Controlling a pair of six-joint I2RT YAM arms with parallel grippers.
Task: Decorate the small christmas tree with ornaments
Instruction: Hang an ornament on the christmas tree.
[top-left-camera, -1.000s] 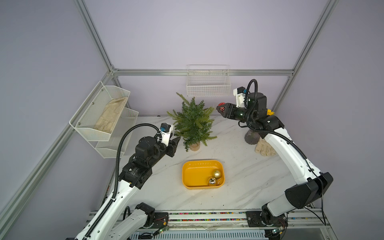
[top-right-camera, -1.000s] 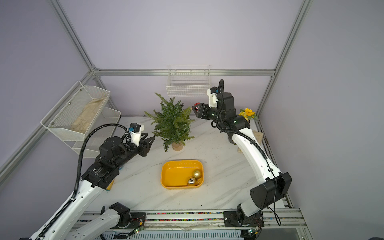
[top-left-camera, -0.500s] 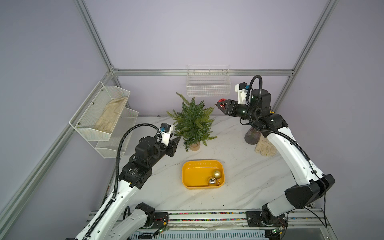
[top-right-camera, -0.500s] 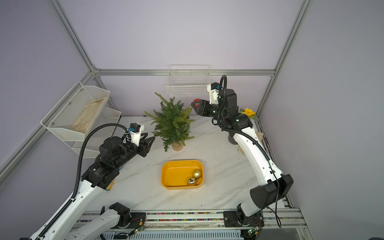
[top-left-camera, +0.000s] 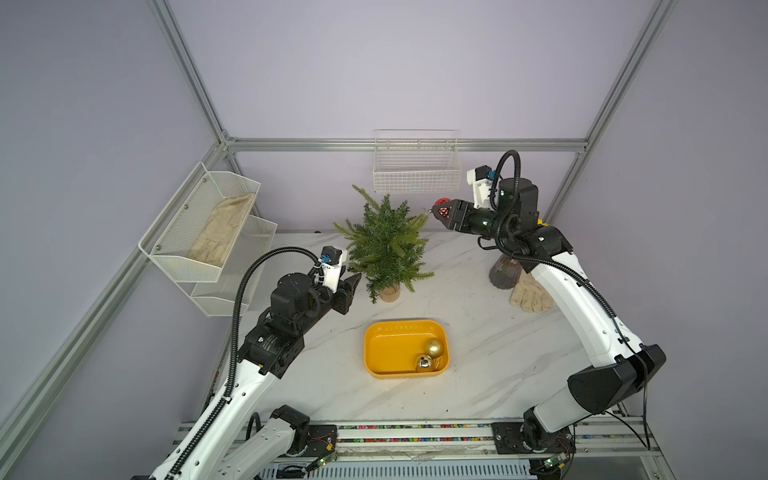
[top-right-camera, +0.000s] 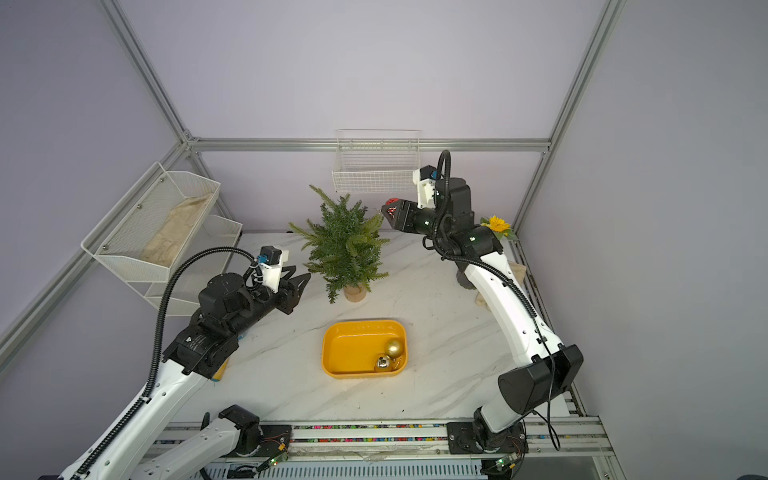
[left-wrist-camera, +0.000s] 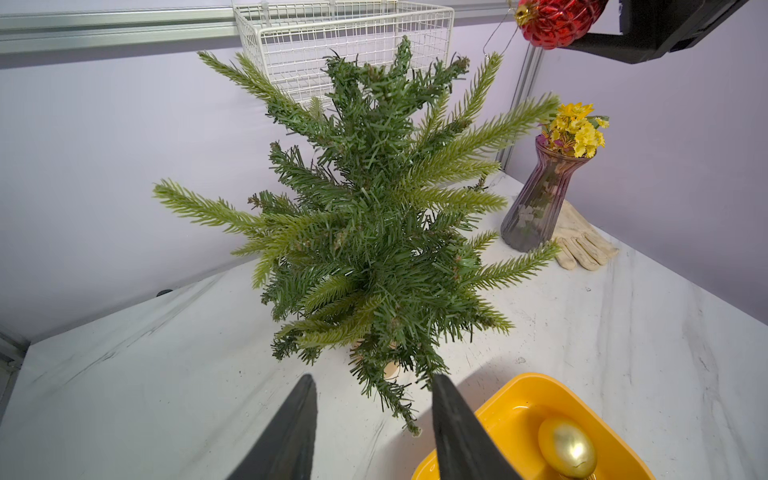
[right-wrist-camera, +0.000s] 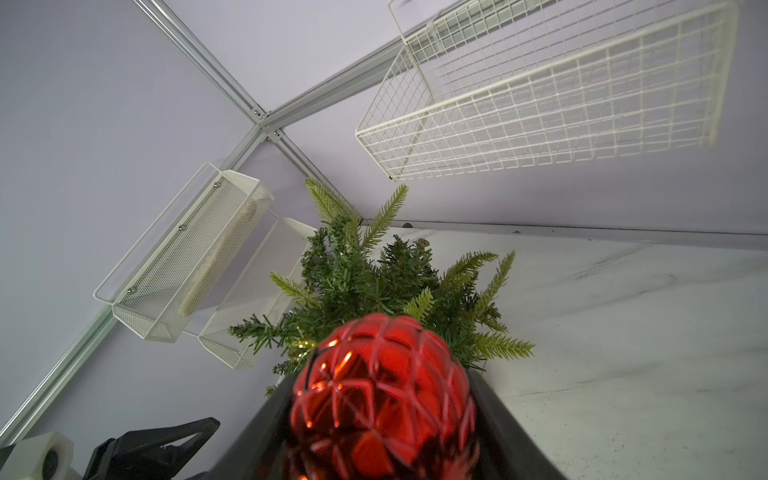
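The small christmas tree stands upright at the back middle of the marble table. My right gripper is shut on the red ornament, held in the air beside the tree's upper right branch tips. Its wire hook dangles close to a branch tip. A gold ornament and a mirrored ornament lie in the yellow tray. My left gripper hovers open left of the tree's base, holding nothing.
A purple vase with yellow flowers and a pale glove sit under my right arm. A white wire basket hangs on the back wall above the tree. A mesh shelf is mounted on the left wall.
My right arm has risen a little and shifted slightly, keeping the red ornament by the tree's upper right branches. The left arm has not moved.
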